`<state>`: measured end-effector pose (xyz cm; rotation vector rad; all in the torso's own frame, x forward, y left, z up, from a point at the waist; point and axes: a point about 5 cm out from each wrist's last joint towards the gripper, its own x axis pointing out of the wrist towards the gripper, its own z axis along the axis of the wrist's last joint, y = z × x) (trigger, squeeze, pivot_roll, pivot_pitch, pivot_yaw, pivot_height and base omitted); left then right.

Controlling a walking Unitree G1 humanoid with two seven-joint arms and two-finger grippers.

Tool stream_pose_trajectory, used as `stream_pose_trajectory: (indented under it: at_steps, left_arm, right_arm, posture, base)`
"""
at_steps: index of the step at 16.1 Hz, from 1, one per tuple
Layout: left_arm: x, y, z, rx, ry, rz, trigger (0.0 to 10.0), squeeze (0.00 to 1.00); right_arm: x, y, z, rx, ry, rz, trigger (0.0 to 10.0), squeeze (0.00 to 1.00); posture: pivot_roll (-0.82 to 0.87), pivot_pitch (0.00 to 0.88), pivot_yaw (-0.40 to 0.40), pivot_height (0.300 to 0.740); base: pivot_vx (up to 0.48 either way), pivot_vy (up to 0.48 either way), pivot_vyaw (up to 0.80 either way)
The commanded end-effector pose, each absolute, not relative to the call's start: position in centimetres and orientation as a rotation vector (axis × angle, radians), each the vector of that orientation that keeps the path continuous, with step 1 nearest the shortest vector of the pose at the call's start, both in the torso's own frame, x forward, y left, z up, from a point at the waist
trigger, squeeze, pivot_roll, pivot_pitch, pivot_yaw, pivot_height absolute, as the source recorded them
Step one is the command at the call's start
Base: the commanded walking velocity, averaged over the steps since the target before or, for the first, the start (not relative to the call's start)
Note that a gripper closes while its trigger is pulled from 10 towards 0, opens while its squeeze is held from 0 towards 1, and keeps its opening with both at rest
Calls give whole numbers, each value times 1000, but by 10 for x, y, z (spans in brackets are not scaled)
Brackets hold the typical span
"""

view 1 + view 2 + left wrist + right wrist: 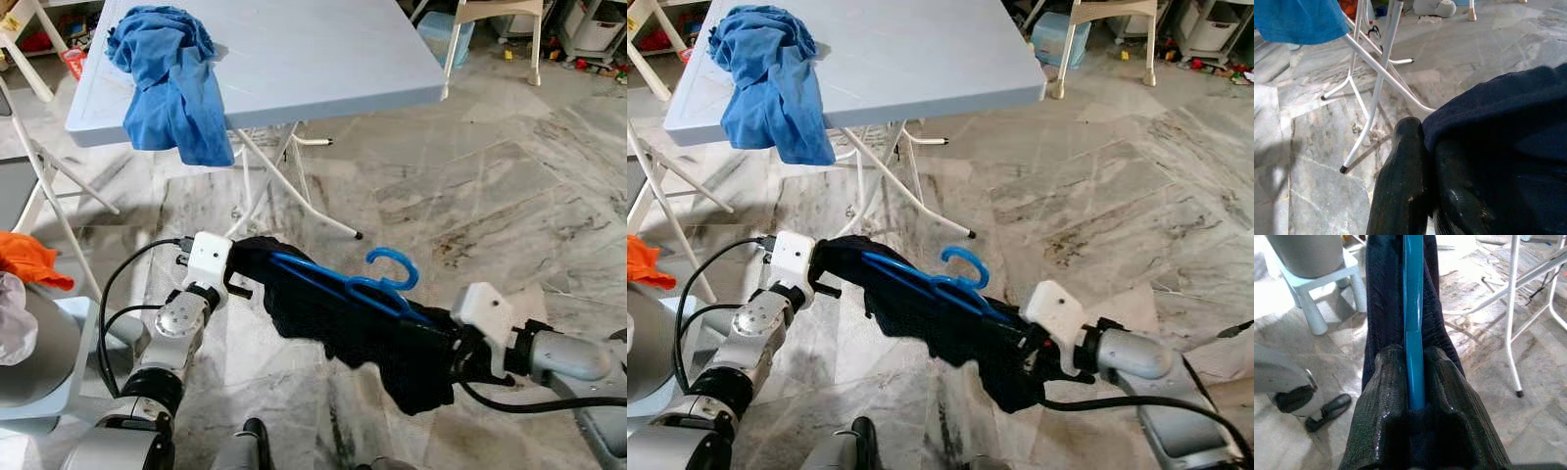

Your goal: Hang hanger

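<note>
The right gripper (1415, 382) is clamped on one end of the blue hanger (338, 284), and the left gripper (1422, 171) pinches the dark garment (333, 313) draped on it. Hanger and garment hang between the arms above the marble floor (470, 186), in front of the folding table (323, 59), whose left corner carries a blue cloth (171, 73).

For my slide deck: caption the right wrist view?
Right gripper clamps a blue hanger wrapped in a dark garment.
</note>
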<state>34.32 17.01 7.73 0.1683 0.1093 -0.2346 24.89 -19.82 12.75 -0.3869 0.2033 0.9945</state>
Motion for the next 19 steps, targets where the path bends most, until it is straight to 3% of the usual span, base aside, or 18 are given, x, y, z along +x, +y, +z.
stream_pose_trajectory:
  at_steps: [1, 5, 10, 19]
  left_arm:
    - [338, 215, 72, 132, 177, -57, 0, 0]
    - [336, 213, 67, 110, 192, -58, 0, 0]
    - [350, 205, 97, 101, 44, -72, 0, 0]
    - [359, 176, 116, 169, -46, -185, 0, 0]
  right_arm:
    - [246, -219, 139, -384, 207, 946, 10000, 0]
    - [246, -219, 145, -357, 206, 947, 10000, 0]
    - [241, -209, 100, -641, 384, 1000, 10000, 0]
    - [258, -189, 75, -951, 379, 1035, 10000, 0]
  posture:
    - [-105, 216, 48, 740]
    - [-106, 215, 48, 740]
    - [-103, 216, 43, 740]
    - [-101, 216, 45, 740]
  base:
    - [0, 0, 0]
    - [0, 0, 0]
    - [0, 0, 0]
    - [0, 0, 0]
